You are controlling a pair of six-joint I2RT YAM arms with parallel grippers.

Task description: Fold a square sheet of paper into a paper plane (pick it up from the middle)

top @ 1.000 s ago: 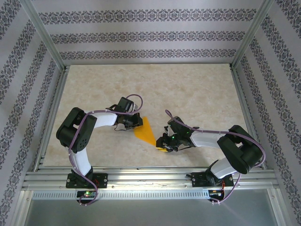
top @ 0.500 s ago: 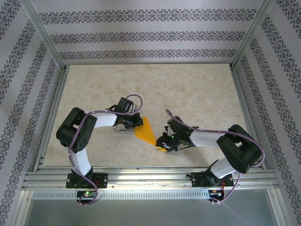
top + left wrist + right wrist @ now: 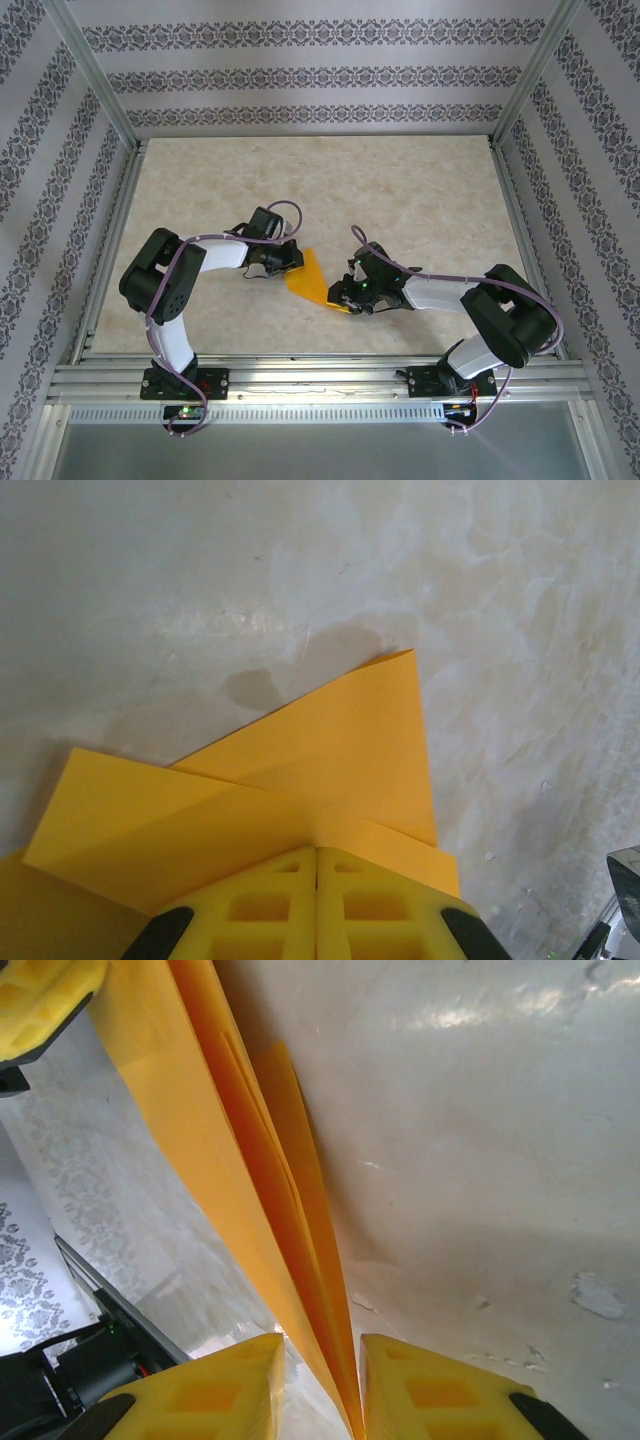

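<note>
Change since a second ago: the right gripper (image 3: 343,298) has edged a little away from the bases and to the left, along the orange paper (image 3: 307,278). I see no shift in the left gripper (image 3: 287,263).
Top view, paper: it is folded to a tapered wedge on the marbled table (image 3: 420,200), near the front edge, between the two grippers.
Top view, left gripper: set at the wedge's left edge, touching it.
Top view, right gripper: at the wedge's near right tip, which it partly covers.
Left wrist, fingers: the left gripper (image 3: 317,852) has both yellow fingers (image 3: 265,895) pressed together with no gap. They sit over the orange paper (image 3: 300,770). I cannot tell whether any layer is nipped between them.
Left wrist, paper: two overlapping folded flaps spread away from the fingertips, lying on the table (image 3: 200,580), with one corner pointing away from the camera.
Right wrist, fingers: the right gripper (image 3: 322,1360) stands a narrow way apart, and the orange paper (image 3: 200,1140) runs edge-on between the fingers (image 3: 440,1395). The paper lies close against the right-hand finger. I cannot confirm a firm bite.
Right wrist, paper: several layers seen on edge, standing up from the table (image 3: 480,1110). They run toward the upper left, where a yellow finger (image 3: 40,1000) of the other arm sits beside them.
</note>
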